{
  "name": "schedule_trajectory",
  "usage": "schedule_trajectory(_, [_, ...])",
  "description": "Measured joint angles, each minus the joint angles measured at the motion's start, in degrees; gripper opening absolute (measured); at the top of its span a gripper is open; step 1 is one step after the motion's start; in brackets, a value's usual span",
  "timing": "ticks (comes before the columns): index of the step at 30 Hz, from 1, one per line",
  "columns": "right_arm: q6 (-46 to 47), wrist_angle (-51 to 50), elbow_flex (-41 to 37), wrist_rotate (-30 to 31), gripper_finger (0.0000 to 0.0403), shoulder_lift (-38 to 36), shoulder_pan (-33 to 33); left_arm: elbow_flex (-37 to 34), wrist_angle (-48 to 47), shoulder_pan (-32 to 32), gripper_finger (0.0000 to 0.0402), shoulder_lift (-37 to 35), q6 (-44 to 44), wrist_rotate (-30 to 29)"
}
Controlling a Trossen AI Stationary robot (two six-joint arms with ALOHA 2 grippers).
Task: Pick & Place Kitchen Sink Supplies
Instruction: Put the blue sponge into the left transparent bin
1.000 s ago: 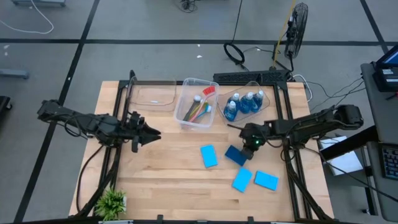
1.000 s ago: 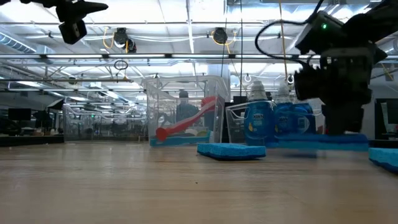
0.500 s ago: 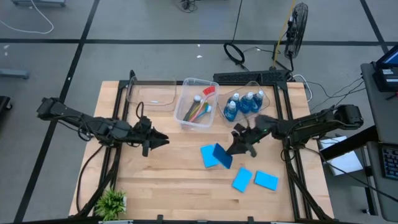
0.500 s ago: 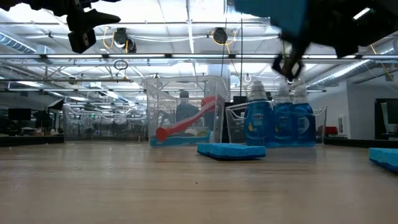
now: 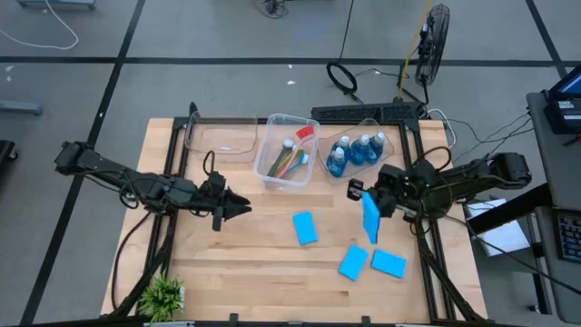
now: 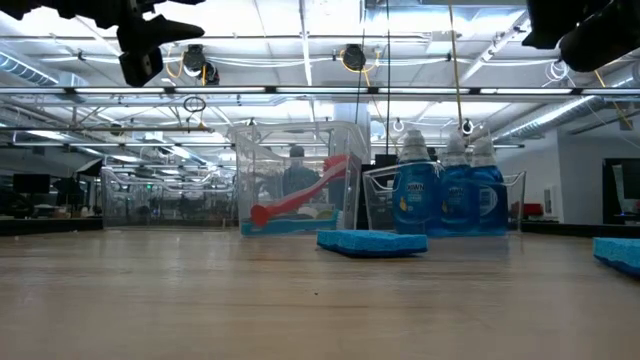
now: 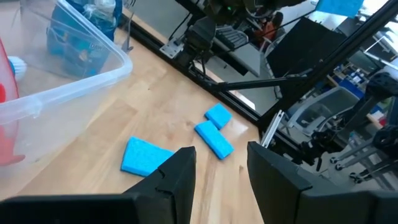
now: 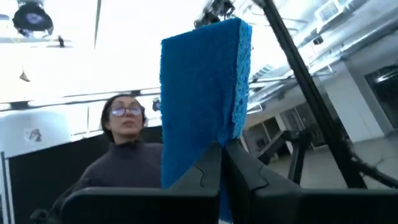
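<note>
The right pincer (image 8: pixel 219 155) pinches a blue sponge (image 8: pixel 205 93) by one edge, aloft; it looks light, soft and squashy. The left pincer (image 7: pixel 221 165) stands spread, empty.

Two dark, slender jointed arms with looping black cables and blunt black fingers (image 7: pixel 180 177).

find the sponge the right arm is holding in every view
High view: held sponge, right of centre, below the bottle bin.
Low view: not in it.
Left wrist view: top right corner.
Right wrist view: centre, gripped between the fingers.
Shared landmark: the bottle bin, also in the low and left wrist views.
</note>
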Motion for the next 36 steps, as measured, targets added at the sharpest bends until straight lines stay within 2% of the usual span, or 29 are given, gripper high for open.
schedule_trajectory(7, [-2.45, -3.55, 0.02, 3.07, 0.0000, -0.88, 1.46, 0.00, 0.96, 0.01, 0.0145, 0.00, 1.53, -0.06])
schedule_trajectory(18, [-8.67, -23.84, 0.02, 11.27, 0.0000, -0.90, 1.43, 0.00, 5.25, 0.15, 0.0145, 0.00, 5.61, -0.25])
schedule_trajectory(27, [-16.16, -35.26, 0.02, 23.81, 0.0000, -0.87, 1.45, -0.02, 7.52, 0.28, 0.0145, 0.00, 7.14, -2.03])
schedule_trajectory(36, [-22.29, -38.50, 0.02, 36.62, 0.0000, -0.92, 1.43, -0.02, 7.57, 0.28, 0.0145, 0.00, 10.65, -4.94])
